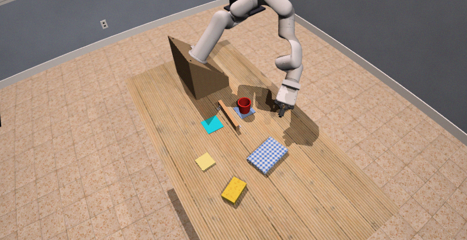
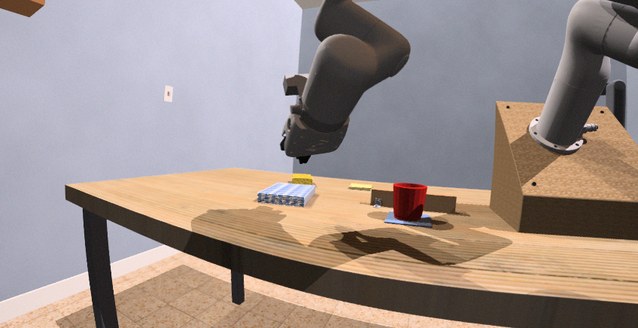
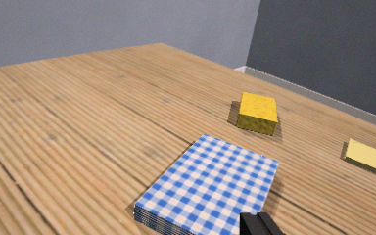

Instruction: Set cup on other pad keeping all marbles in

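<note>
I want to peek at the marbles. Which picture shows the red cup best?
The top view: it looks down into the cup on its blue pad, though the marbles are too small to make out. The exterior view shows only its side. The wrist view misses it entirely.

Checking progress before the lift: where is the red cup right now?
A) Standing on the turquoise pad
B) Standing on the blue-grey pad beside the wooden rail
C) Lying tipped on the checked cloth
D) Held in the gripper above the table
B: the red cup stands upright on the blue-grey pad next to the rail, while the gripper is shut on nothing, off to the side.
</note>
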Robot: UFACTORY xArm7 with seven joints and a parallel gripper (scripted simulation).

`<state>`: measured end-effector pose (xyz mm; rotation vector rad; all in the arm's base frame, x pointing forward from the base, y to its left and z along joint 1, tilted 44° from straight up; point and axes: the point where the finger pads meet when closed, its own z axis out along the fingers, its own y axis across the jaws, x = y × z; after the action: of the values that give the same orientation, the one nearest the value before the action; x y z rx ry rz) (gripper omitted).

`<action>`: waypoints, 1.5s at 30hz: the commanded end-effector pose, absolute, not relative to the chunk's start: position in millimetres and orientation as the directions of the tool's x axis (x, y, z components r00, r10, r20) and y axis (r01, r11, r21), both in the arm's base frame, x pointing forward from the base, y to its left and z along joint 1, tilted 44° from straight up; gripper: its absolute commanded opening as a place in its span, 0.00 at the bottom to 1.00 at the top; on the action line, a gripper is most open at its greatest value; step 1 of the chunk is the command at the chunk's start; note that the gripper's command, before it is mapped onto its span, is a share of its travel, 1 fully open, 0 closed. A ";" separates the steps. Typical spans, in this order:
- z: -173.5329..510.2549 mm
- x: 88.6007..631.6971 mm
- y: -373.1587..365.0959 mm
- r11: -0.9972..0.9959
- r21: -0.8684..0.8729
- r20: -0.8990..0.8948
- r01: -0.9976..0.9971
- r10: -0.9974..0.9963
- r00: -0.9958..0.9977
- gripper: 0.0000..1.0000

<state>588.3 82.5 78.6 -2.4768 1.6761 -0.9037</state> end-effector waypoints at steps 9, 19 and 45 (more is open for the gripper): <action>65.8 544.8 76.8 -0.288 -0.317 0.201 -0.904 -0.952 0.233 0.00; 59.6 528.4 76.4 -0.235 -0.302 0.107 -0.924 -0.971 0.212 0.00; 48.1 491.8 74.7 -0.111 -0.262 -0.108 -0.959 -0.984 0.143 0.00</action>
<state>492.9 76.9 47.7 -2.1713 1.8932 -0.1605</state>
